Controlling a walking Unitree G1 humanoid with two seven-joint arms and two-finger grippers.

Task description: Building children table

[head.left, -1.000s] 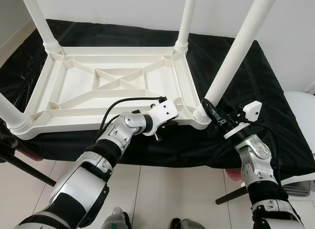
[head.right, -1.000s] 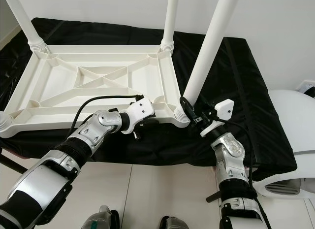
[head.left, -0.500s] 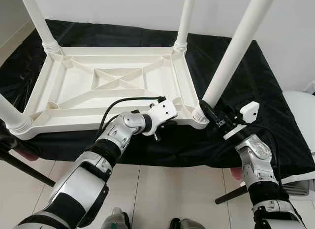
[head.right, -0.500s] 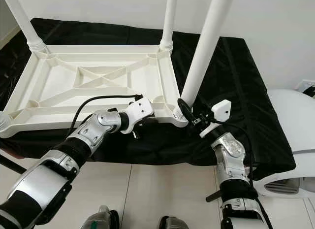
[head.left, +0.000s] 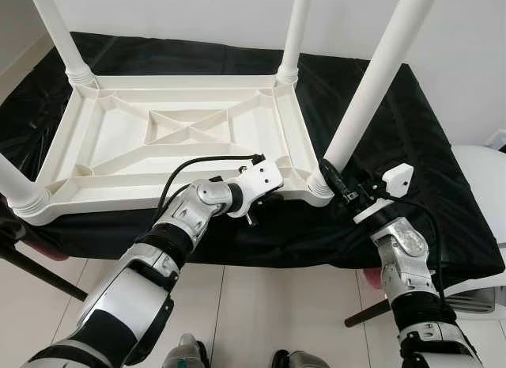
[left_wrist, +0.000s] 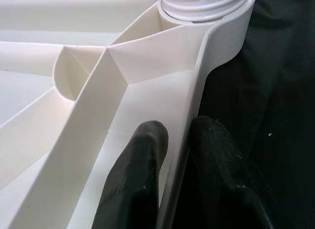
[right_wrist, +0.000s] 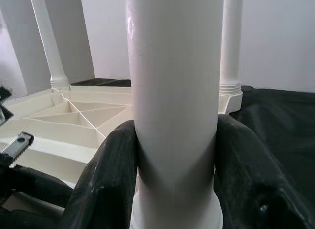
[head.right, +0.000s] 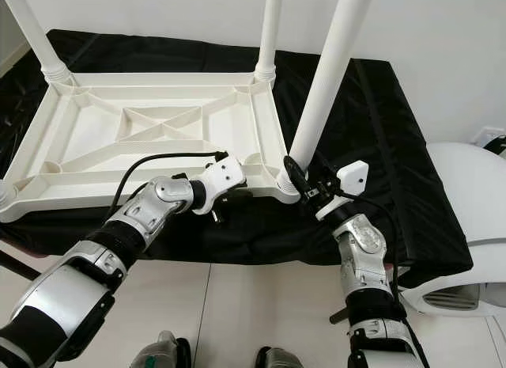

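The upside-down white plastic table top (head.left: pixel 182 138) lies on the black-covered worktop (head.left: pixel 411 138). The left pincer (left_wrist: pixel 172 155) pinches its rim. The right pincer (right_wrist: pixel 174 160) squeezes the round white plastic leg (head.left: pixel 371 83) just above its socket. Twist gently, keeping the leg straight, while the rim stays steady.

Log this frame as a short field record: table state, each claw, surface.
table: white plastic tabletop lying upside down, four legs standing up from its corners
left claw: left claw shut on the tabletop's near rim, one finger inside, one outside
right claw: right claw shut on the near right leg, low by its socket
surface: black cloth under the tabletop
other: white rounded object at the right, unclear what
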